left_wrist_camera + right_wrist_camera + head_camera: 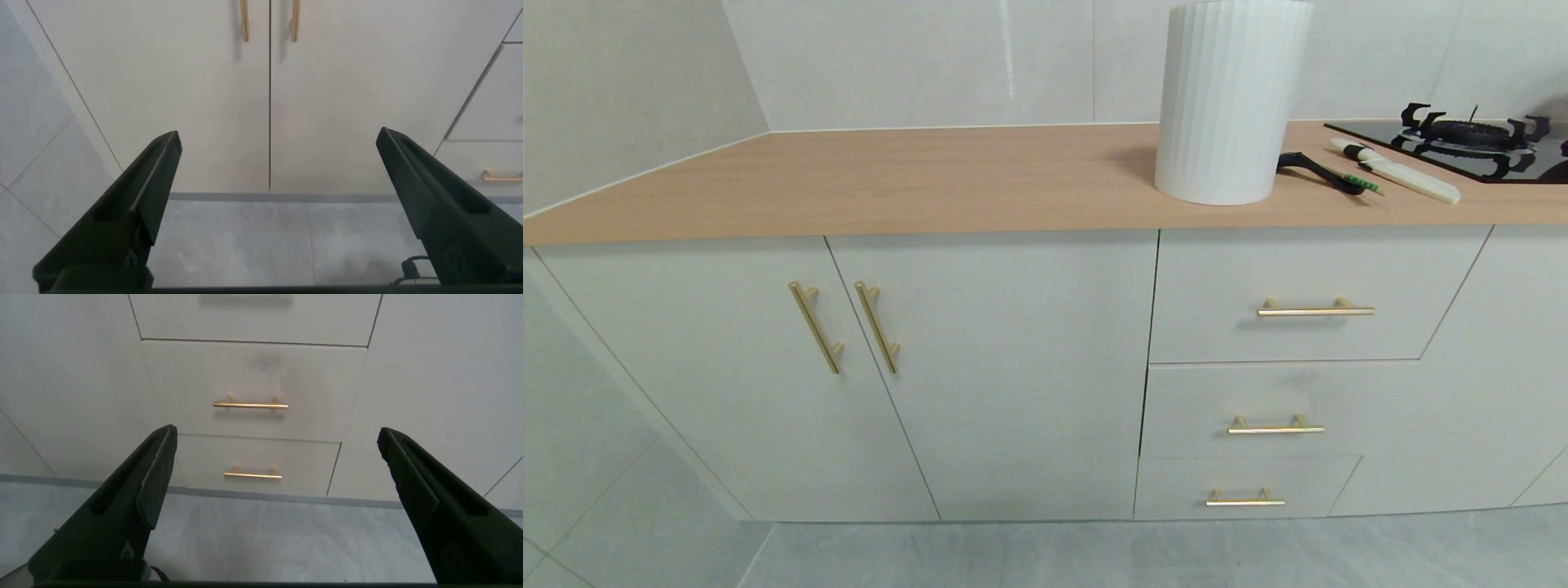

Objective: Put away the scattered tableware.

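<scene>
On the wooden countertop (pixel 890 180) stands a tall white ribbed container (pixel 1225 98). Just to its right lie a black-handled utensil with a green part (pixel 1327 173) and a white knife-like utensil (pixel 1401 171). My left gripper (pixel 278 143) is open, low before the two cabinet doors (pixel 270 90), with nothing between its fingers. My right gripper (pixel 274 439) is open too, low and facing the drawer fronts (pixel 253 392), also holding nothing.
A black gas hob (pixel 1462 143) sits at the counter's far right. Below are two cabinet doors with gold handles (pixel 845 327) and three drawers with gold handles (pixel 1315 310). Grey tiled floor (pixel 1045 555) runs along the cabinet's foot; walls meet at the back left.
</scene>
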You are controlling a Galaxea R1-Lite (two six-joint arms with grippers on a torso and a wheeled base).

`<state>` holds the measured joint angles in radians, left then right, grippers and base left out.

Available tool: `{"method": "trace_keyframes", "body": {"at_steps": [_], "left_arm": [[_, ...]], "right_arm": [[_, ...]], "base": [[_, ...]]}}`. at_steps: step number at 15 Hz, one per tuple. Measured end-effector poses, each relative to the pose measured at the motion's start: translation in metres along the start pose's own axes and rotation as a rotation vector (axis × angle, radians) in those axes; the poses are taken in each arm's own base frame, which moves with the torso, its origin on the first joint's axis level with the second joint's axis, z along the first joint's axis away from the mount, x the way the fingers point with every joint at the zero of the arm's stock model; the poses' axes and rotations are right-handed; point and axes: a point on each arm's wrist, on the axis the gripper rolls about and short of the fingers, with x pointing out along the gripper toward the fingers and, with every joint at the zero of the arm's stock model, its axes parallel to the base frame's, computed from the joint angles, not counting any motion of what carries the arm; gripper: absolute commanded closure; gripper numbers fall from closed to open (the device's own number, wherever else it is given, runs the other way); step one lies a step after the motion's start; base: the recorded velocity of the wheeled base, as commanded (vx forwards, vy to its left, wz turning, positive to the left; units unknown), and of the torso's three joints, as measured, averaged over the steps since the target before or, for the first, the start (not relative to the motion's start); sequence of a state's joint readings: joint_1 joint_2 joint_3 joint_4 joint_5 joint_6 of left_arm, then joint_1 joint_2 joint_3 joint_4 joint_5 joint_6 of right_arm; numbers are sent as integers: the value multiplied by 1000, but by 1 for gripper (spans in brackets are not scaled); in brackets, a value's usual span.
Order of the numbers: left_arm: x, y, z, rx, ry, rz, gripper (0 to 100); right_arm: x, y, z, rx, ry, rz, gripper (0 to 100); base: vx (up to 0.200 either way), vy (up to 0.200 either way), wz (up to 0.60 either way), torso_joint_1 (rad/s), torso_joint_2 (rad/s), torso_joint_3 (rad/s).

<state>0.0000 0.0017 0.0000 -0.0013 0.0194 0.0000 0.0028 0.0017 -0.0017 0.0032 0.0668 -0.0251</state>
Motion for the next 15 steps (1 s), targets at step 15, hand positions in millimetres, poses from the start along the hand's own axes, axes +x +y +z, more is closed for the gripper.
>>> {"method": "trace_keyframes", "body": {"at_steps": [15], "left_arm": [[0,0,0,0,0,0,0]], "right_arm": [[71,-1,123,32,170,223,0]], "base": [[0,0,0,0,0,0]]}}
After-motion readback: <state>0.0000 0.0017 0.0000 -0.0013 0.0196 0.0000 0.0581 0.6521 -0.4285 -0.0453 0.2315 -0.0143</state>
